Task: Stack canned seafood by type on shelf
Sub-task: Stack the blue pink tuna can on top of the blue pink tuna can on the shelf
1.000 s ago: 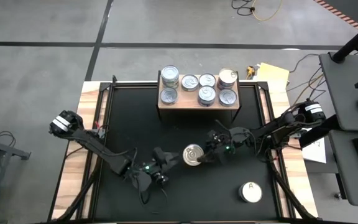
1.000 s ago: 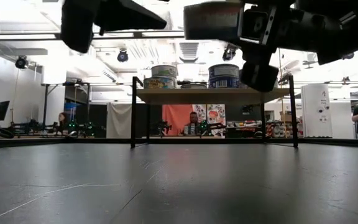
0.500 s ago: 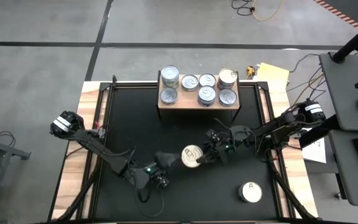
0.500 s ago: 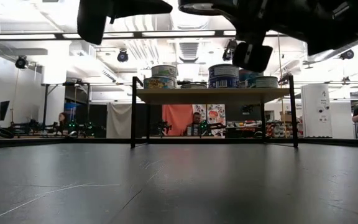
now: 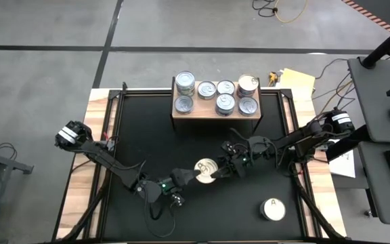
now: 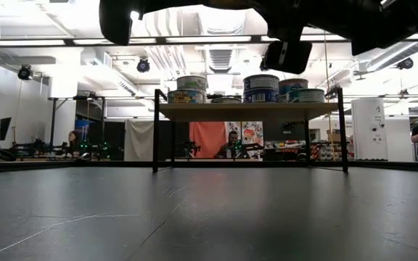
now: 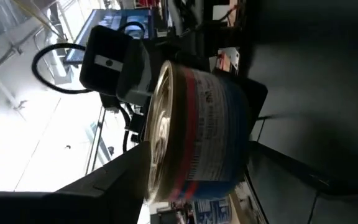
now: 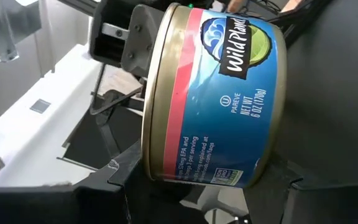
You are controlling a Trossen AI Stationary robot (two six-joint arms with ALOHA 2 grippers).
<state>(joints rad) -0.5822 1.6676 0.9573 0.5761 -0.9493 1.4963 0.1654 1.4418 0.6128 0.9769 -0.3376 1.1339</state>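
Can held: short round blue-and-red labelled tin with gold top point(image 5: 206, 171), lifted above the black tabletop point(image 5: 147, 142), centre front.
Right gripper point(image 5: 223, 171): you have its fingers clamped on the tin's side, carrying it.
Left gripper point(image 5: 187, 175): fingers parted around the tin's opposite side; contact unclear, likely a handover.
Shelf: light wood board on dark legs point(image 5: 215, 116), far side, bearing stacked silver tins point(image 5: 185, 83).
White-topped tin marked "A" point(image 5: 273, 209): waiting near the front right.
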